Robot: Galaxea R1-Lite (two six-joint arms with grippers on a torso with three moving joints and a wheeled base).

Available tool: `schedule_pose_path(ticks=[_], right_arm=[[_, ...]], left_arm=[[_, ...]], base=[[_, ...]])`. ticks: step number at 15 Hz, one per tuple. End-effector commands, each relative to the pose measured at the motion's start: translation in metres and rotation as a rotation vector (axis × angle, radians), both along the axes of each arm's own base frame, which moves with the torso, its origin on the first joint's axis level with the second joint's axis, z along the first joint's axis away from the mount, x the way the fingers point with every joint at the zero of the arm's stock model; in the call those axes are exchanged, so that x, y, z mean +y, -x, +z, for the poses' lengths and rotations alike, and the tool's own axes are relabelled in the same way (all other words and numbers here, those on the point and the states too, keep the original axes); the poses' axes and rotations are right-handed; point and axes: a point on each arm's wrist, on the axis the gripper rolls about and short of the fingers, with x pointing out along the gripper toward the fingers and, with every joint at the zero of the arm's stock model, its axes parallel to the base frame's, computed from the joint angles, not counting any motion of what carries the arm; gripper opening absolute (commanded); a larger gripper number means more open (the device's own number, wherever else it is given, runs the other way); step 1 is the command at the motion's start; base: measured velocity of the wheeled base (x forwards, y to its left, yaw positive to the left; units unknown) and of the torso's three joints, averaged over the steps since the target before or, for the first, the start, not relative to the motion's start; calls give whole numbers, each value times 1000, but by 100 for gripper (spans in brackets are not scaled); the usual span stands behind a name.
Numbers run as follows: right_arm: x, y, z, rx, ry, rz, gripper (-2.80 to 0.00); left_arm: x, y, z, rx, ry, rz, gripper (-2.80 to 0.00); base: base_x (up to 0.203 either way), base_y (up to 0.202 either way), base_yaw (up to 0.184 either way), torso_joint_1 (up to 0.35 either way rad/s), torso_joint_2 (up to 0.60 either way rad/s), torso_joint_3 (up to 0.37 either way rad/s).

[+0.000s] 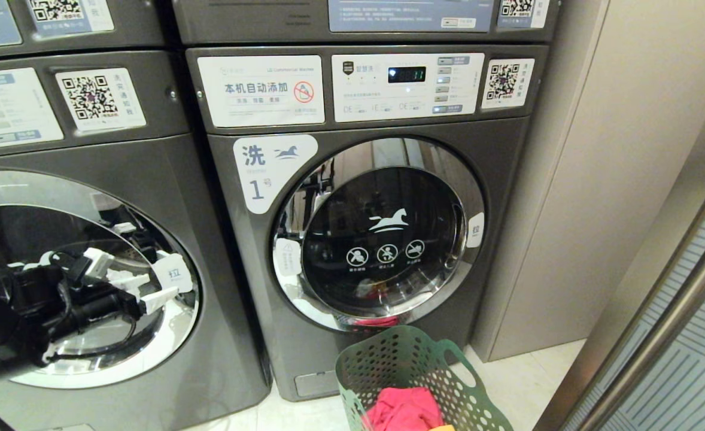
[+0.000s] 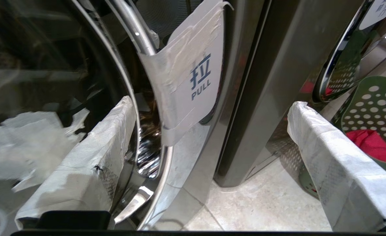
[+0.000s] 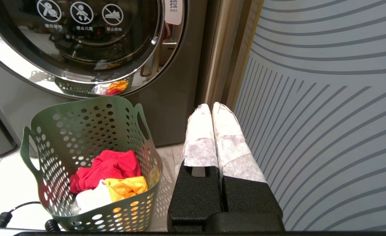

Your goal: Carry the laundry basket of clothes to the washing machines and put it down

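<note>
Basket (image 1: 415, 374) down by right washer (image 1: 364, 227); left gripper (image 2: 209, 157) spread, empty, near left door (image 2: 137, 42) — may strike glass; right gripper (image 3: 212, 113) pressed shut

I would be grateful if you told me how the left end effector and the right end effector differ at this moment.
The left end effector is open, its fingers spread wide; the right end effector is shut, its wrapped fingers pressed together. The left one is raised before the left washing machine's door, near the PULL label; the right one hangs beside the laundry basket, by the striped panel. Both have white-wrapped fingers and hold nothing.
</note>
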Motion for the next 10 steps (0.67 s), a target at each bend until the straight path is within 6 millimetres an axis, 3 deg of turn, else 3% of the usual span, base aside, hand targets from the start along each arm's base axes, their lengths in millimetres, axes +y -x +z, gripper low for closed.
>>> schedule_pose_path(ticks=[1,10], right_arm=[[0,0,0,1,1,0,-280],[0,0,0,1,1,0,-280]], left_arm=[[-3,-5,-3,-2,7,-14,0],[-14,-25,-13,-8,12,-57,0]], base=[[0,0,0,0,0,0],[0,0,0,0,0,0]])
